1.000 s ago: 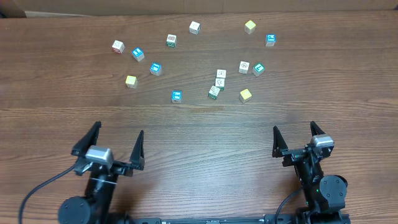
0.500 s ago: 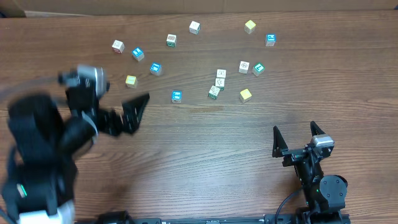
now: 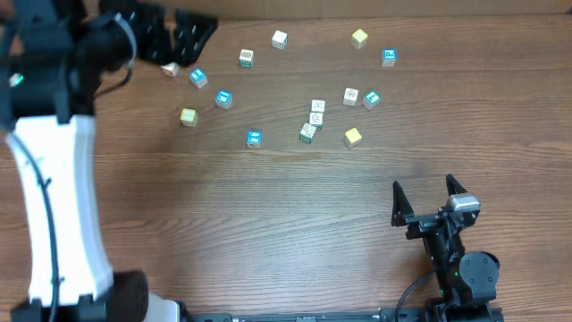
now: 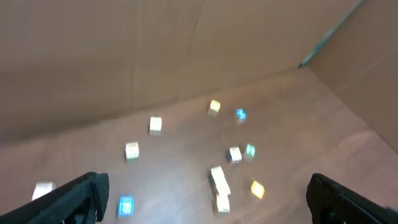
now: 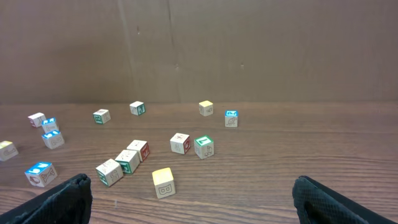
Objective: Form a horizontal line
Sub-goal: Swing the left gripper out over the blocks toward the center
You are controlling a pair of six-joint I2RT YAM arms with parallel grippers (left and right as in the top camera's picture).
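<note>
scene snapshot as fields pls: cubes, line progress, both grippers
table: wood, cubes on far half only
cubes: about fifteen, scattered; white, blue, yellow
trio: mid-table, close together in a short column
progress: no horizontal row yet
left gripper: open, empty, over far-left corner
right gripper: open, empty, near side on the right, apart from cubes

Overhead straight down over table [image 3: 286, 206], left wrist high, right wrist low, all sharing scattered cubes [image 3: 353, 136]

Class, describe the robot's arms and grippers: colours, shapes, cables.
The left arm has a long white link with black joints and a black cable along it. The right arm is black with a silver block at its wrist. The left gripper and right gripper each have two black pointed fingers.
</note>
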